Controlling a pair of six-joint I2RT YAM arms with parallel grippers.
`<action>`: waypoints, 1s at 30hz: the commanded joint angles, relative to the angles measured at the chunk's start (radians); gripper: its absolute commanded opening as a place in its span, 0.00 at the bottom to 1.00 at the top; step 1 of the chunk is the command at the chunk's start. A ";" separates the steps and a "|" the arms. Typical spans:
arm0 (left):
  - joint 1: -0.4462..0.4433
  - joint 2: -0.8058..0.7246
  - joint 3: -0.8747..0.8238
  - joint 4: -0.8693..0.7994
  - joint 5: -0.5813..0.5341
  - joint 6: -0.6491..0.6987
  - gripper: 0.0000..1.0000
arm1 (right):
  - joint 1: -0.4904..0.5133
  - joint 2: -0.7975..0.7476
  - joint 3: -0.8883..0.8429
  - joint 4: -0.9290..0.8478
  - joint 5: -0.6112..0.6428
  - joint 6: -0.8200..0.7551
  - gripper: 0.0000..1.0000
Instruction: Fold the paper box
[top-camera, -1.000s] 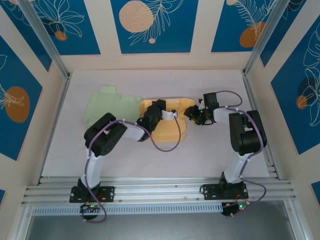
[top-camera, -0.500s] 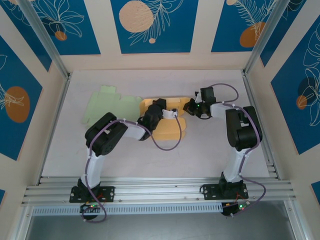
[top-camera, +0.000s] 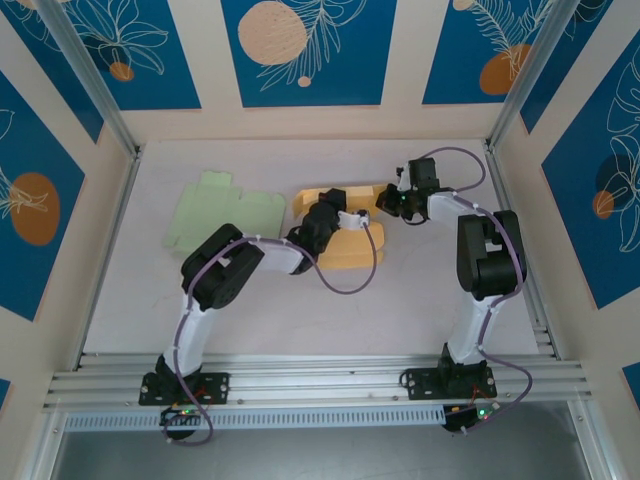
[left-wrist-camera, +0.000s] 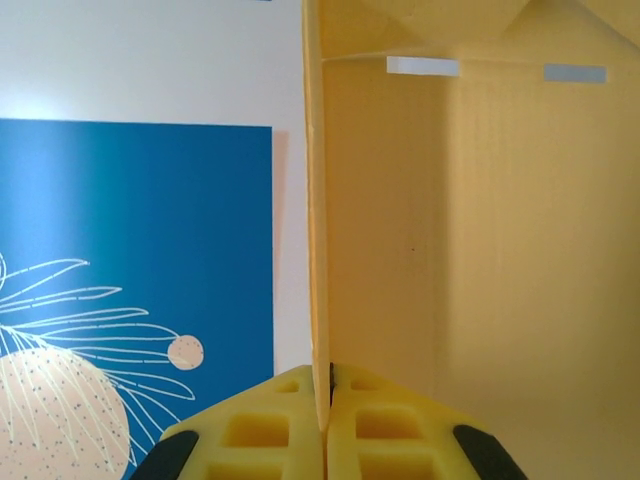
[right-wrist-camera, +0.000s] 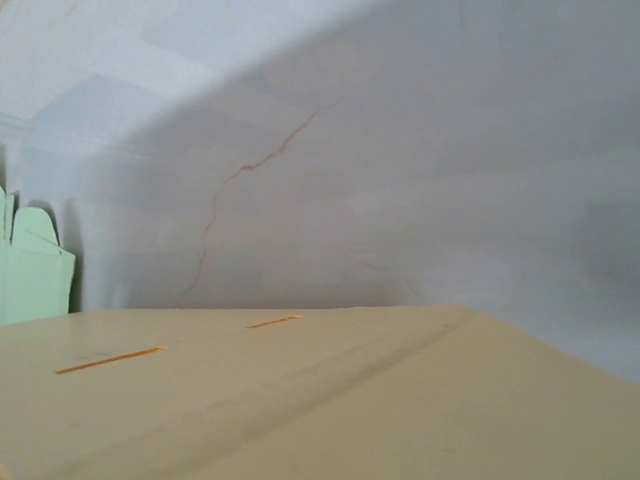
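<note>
1. The yellow paper box (top-camera: 345, 228) sits around the middle of the desk (top-camera: 300, 315), toward the far side. It's cut cardboard, only partly folded. From the left wrist cam one panel stands upright, with a crease and a wider wall next to it.
2. A green box blank (top-camera: 215, 210) lies flat just left of the yellow one. Can't tell if their edges touch.
3. The left pincer (left-wrist-camera: 325, 385) is pressed together on the thin edge of that upright yellow panel, with its yellow fingers (left-wrist-camera: 265, 430) clamped on either side.
4. The left arm's elbow sticks out to the left and its forearm runs right, over the near part of the box.
5. The right pincer (top-camera: 380, 207) is pressed together at the box's far right corner. Can't make out whether a flap is caught in it. Its cam looks low across a yellow panel toward the green blank.
6. The right arm rises from its base, bends at the elbow, and reaches toward the far left.
7. There's lots of bare desk between the box and the arm bases, plus a strip behind the box along the back wall. The right arm's elbow is near the right side rail.
</note>
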 joint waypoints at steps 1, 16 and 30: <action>-0.014 0.058 0.018 0.004 -0.018 0.063 0.07 | 0.004 -0.010 -0.023 0.005 -0.051 -0.007 0.05; 0.006 0.089 -0.028 0.092 0.034 0.175 0.05 | -0.130 -0.183 -0.160 0.013 -0.234 0.006 0.36; 0.011 0.095 -0.034 0.109 0.038 0.169 0.06 | -0.289 0.135 0.154 -0.035 -0.365 0.010 0.36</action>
